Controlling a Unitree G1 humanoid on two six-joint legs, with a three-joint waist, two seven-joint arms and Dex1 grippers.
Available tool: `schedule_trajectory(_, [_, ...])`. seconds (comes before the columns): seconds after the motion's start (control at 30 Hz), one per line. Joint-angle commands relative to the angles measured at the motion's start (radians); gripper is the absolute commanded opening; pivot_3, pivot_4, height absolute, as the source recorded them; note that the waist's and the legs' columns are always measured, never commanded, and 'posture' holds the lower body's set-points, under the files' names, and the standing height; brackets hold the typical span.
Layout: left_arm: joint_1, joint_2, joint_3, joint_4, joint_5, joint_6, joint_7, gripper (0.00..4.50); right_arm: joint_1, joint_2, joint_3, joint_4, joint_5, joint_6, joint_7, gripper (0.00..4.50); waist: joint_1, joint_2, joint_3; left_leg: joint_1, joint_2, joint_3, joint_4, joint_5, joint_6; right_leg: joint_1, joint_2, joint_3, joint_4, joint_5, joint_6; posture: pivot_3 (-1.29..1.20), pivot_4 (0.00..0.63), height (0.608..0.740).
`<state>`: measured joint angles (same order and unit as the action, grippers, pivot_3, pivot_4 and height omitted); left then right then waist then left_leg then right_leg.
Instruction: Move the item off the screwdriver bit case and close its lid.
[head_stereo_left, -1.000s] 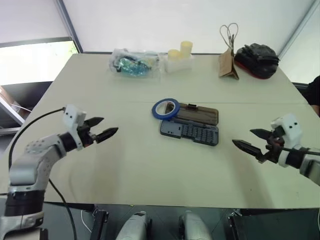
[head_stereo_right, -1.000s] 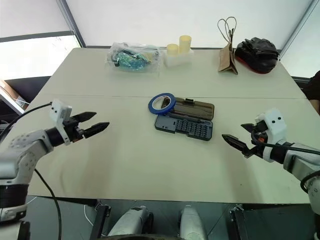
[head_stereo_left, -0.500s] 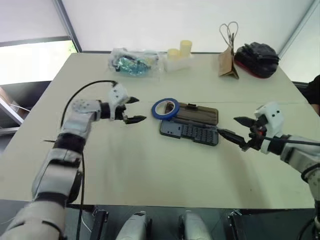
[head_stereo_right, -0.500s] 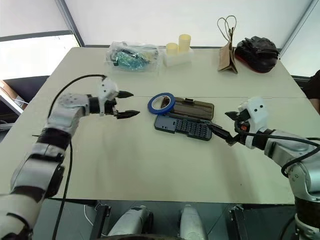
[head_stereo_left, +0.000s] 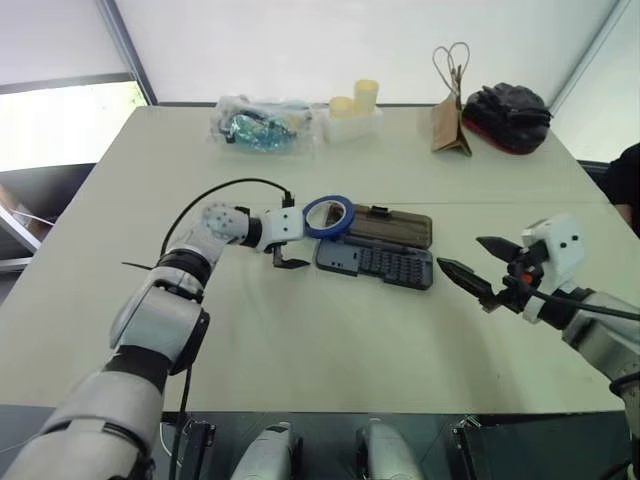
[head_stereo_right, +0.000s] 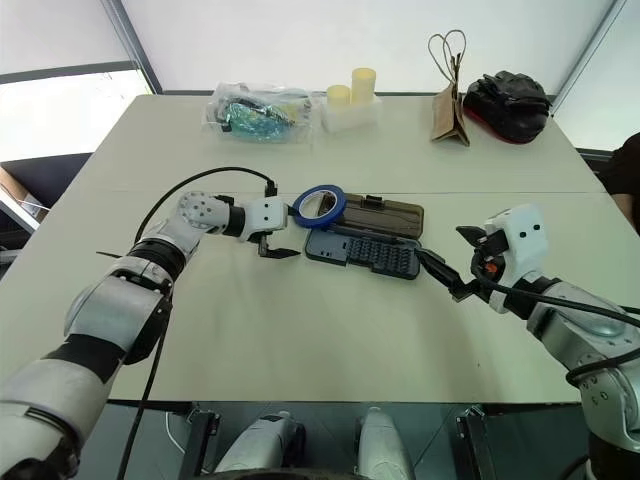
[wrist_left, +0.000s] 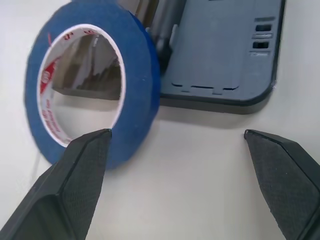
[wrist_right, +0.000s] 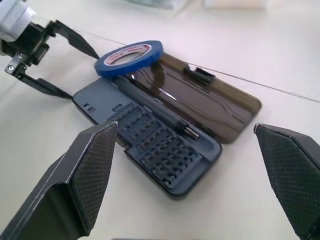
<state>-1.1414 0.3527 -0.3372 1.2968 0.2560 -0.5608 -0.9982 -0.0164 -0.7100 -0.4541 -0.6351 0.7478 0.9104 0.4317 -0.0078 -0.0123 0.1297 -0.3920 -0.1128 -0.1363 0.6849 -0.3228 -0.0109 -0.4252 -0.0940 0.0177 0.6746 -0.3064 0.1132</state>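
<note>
Tape not yet gripped, lid open

Left gripper (wrist_left: 175, 150) fingers spread wide, one tip (wrist_left: 85, 160) just beside blue tape ring (wrist_left: 90, 80), nothing pinched. Ring leans on the lid (wrist_right: 200, 102) at the screwdriver bit case (wrist_right: 150, 145) corner. Right gripper (wrist_right: 187, 165) spread, empty, near case. Both steps remain: removal, then closing
</note>
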Motion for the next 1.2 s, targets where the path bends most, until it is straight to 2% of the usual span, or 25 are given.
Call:
schedule_trajectory(0.03, [-0.018, -0.009, -0.011, 0.024, 0.056, 0.005, 0.082, 4.44, -0.003, 0.01, -0.035, -0.052, 0.026, -0.01, -0.026, 4.5, -0.001, 0.0, 0.0, 0.0, 0.0, 0.0, 0.0, 0.0, 0.0, 0.0, 0.0, 0.0, 0.001, 0.0, 0.0, 0.0, 0.15, 0.74])
schedule_trajectory(0.43, [-0.062, -0.099, 0.016, 0.061, 0.102, 0.153, 0.221, 4.44, -0.015, 0.03, 0.002, -0.054, 0.025, -0.026, -0.079, 4.5, 0.003, 0.0, 0.0, 0.001, -0.001, 0.0, 0.001, 0.0, 0.0, 0.0, -0.001, 0.0, 0.008, 0.0, 0.0, 0.0, 0.15, 0.74])
schedule_trajectory(0.5, [-0.064, -0.115, 0.022, 0.062, 0.103, 0.176, 0.229, 3.91, -0.017, 0.031, 0.004, -0.056, 0.027, -0.025, -0.086, 4.5, 0.007, 0.0, 0.0, 0.001, -0.001, 0.0, 0.001, 0.0, 0.0, 0.0, -0.001, 0.0, 0.008, 0.0, 0.0, 0.0, 0.15, 0.74])
schedule_trajectory(0.57, [-0.063, -0.132, 0.024, 0.064, 0.105, 0.198, 0.238, 3.14, -0.015, 0.034, 0.004, -0.062, 0.029, -0.025, -0.094, 4.5, 0.016, 0.0, 0.0, 0.001, -0.002, 0.0, 0.002, 0.0, 0.0, 0.0, -0.001, 0.0, 0.008, 0.0, 0.0, 0.0, 0.15, 0.74])
schedule_trajectory(0.7, [-0.057, -0.139, 0.004, 0.064, 0.135, 0.199, 0.266, 0.97, -0.013, 0.038, 0.006, -0.075, 0.034, -0.022, -0.109, 4.5, 0.018, 0.0, 0.0, 0.001, -0.002, 0.0, 0.003, 0.0, 0.0, 0.0, -0.001, 0.0, 0.008, 0.0, 0.0, 0.0, 0.15, 0.74])
schedule_trajectory(0.73, [-0.056, -0.136, 0.006, 0.064, 0.137, 0.198, 0.267, 0.62, -0.01, 0.039, 0.003, -0.077, 0.035, -0.023, -0.111, 4.5, 0.018, 0.0, 0.0, 0.001, -0.002, 0.0, 0.003, 0.0, 0.001, 0.0, -0.002, 0.0, 0.008, 0.0, 0.0, 0.0, 0.15, 0.74])
schedule_trajectory(0.9, [-0.058, -0.103, 0.02, 0.057, 0.145, 0.177, 0.318, 0.62, -0.005, 0.044, 0.011, -0.075, 0.028, -0.03, -0.117, 4.5, 0.014, 0.0, 0.0, 0.001, -0.002, 0.0, 0.002, 0.0, 0.0, -0.001, -0.001, 0.0, 0.008, 0.0, 0.0, 0.0, 0.15, 0.74])
schedule_trajectory(0.93, [-0.061, -0.087, 0.025, 0.052, 0.148, 0.164, 0.372, 0.62, -0.009, 0.047, 0.017, -0.074, 0.025, -0.031, -0.12, 4.5, 0.012, -0.001, 0.0, 0.001, -0.002, 0.0, 0.002, 0.0, 0.0, -0.001, -0.001, 0.001, 0.008, 0.0, 0.0, 0.0, 0.15, 0.74])
schedule_trajectory(1.03, [-0.085, 0.001, 0.045, 0.026, 0.173, 0.131, 0.682, 0.62, -0.025, 0.063, 0.034, -0.073, 0.02, -0.042, -0.131, 4.5, -0.004, -0.003, 0.001, 0.001, -0.001, 0.001, 0.001, 0.0, 0.0, -0.003, -0.001, 0.001, 0.008, 0.0, 0.0, 0.0, 0.15, 0.74])
schedule_trajectory(1.1, [-0.087, 0.059, 0.075, 0.019, 0.154, 0.148, 0.758, 0.62, -0.036, 0.069, 0.047, -0.071, 0.023, -0.046, -0.131, 4.5, -0.011, -0.003, 0.002, 0.0, 0.0, 0.001, 0.0, 0.0, 0.0, -0.004, -0.001, 0.002, 0.009, 0.0, 0.0, 0.0, 0.15, 0.74])
schedule_trajectory(1.2, [-0.059, 0.154, 0.094, -0.007, 0.15, 0.149, 0.788, 0.62, -0.057, 0.071, 0.075, -0.059, 0.035, -0.05, -0.116, 4.5, -0.008, -0.003, 0.002, 0.0, 0.0, 0.002, -0.001, 0.0, 0.0, -0.006, -0.001, 0.002, 0.009, 0.0, 0.0, 0.0, 0.15, 0.74])
